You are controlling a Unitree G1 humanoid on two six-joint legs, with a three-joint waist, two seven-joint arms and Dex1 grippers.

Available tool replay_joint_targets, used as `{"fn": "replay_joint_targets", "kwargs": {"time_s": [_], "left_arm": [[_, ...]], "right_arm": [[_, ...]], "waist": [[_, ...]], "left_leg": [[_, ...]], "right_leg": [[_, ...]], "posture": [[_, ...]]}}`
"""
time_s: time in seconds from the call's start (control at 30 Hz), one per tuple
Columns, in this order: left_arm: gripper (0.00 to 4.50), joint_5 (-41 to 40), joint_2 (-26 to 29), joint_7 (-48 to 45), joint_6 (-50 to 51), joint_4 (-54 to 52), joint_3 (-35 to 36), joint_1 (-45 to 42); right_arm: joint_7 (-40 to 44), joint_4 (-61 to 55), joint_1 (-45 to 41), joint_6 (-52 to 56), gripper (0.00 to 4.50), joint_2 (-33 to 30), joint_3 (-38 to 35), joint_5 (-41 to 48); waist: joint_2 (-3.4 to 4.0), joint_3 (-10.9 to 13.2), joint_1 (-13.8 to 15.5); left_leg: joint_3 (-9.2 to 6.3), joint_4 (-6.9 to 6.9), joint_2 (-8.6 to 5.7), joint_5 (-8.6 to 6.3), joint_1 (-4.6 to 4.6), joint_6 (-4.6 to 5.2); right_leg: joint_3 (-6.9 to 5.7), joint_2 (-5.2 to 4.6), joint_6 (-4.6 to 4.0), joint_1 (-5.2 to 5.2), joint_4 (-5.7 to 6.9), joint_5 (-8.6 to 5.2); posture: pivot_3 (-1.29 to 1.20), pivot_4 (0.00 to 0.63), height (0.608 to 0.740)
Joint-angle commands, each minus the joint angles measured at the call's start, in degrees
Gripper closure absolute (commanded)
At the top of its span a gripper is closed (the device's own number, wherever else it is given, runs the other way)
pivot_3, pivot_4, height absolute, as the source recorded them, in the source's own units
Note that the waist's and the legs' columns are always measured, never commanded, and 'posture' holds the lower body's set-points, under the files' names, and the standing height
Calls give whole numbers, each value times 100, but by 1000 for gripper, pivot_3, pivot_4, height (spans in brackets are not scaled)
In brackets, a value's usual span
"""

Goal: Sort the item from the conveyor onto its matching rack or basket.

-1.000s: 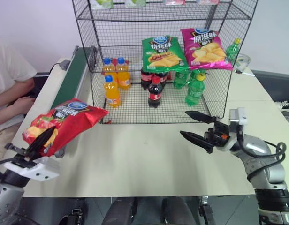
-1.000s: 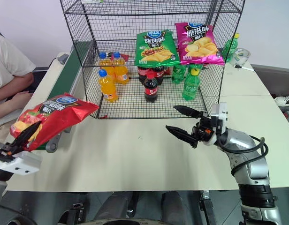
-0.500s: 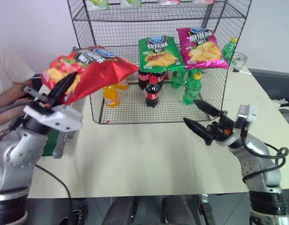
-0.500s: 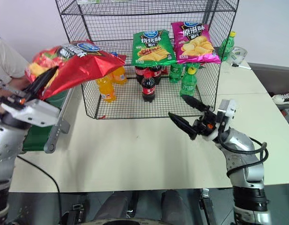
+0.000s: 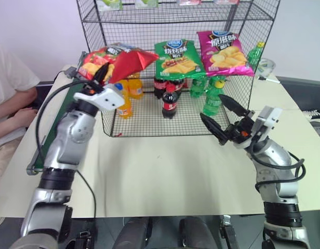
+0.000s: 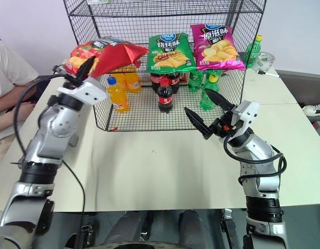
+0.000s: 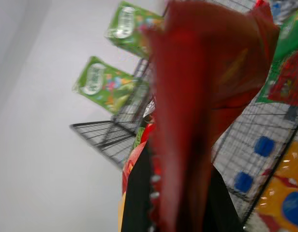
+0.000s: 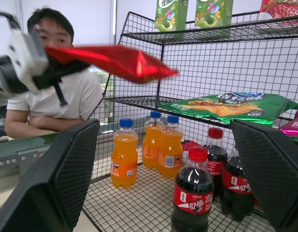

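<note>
Rack: you had the tall black wire rack (image 5: pixel 238 98) standing at the far side of the table (image 5: pixel 165 176), its middle shelf carrying a green bag (image 5: pixel 178 58) and a pink bag (image 5: pixel 223 45), with orange, cola and green bottles on the mesh below.
Conveyor: the dark green belt (image 5: pixel 69 101) ran along the rack's left side, just behind your left arm.
Red chip bag: your red chip bag (image 5: pixel 114 59) was in the air at the rack's front left corner, level with the middle shelf and just beside the green bag, not yet resting on the mesh.
Left gripper: your left gripper (image 5: pixel 102 77) was clamped tight on the bag's lower edge; the left wrist view showed the black fingers (image 7: pixel 139 203) pinching the red foil.
Right gripper: your right gripper (image 6: pixel 205 111) hung over the table before the rack's right half, fingers spread wide, carrying nothing.
Step in hand: I judged this the carry to the shelf, with the pickup done.
Next move: you likely needed to push the bag in over the shelf's free left part, beside the green bag, and only then let go.
</note>
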Motion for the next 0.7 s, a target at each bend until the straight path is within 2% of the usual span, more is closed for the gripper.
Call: {"fn": "replay_joint_targets", "kwargs": {"time_s": [0.03, 0.2, 0.3, 0.5, 0.7], "left_arm": [[4442, 296, -135, 597, -19, 538, -213, -536], [4442, 416, -744, 1583, 196, 2095, -464, -1686], [4442, 412, -853, 2065, 247, 2825, -510, -2203], [4442, 110, -1077, 2526, 96, 3762, -539, -2691], [4442, 30, -1304, 3045, 261, 4413, -580, -2981]], "right_arm": [[-14, -99, -45, -118, 0, 29, 39, -23], [-56, -129, -21, -65, 0, 47, 105, 1], [-76, -161, 2, -45, 0, 35, 113, 11], [-123, -240, 31, 9, 0, -14, 90, 37], [-125, -248, 56, 14, 0, -45, 88, 19]], "waist": [[-1, 0, -5], [-3, 0, 15], [-12, 5, 5], [-12, 5, -122], [-16, 7, -127]], "left_leg": [[0, 1, 0, 0, 0, 1], [0, 7, -1, 0, 0, 1], [-3, 17, -4, 0, -5, 2], [7, 16, -6, 13, -6, -20], [6, 23, -8, 2, -8, -1]], "right_leg": [[0, 3, 0, 0, 0, 0], [0, 6, 1, 0, 9, 1], [-3, 8, 5, 0, 10, 2], [-2, 2, 12, -4, 9, 0], [-2, 2, 12, -3, 14, 0]], "posture": [[0, 150, 740], [0, 150, 740], [0, 150, 740], [0, 150, 740], [0, 150, 740]]}}
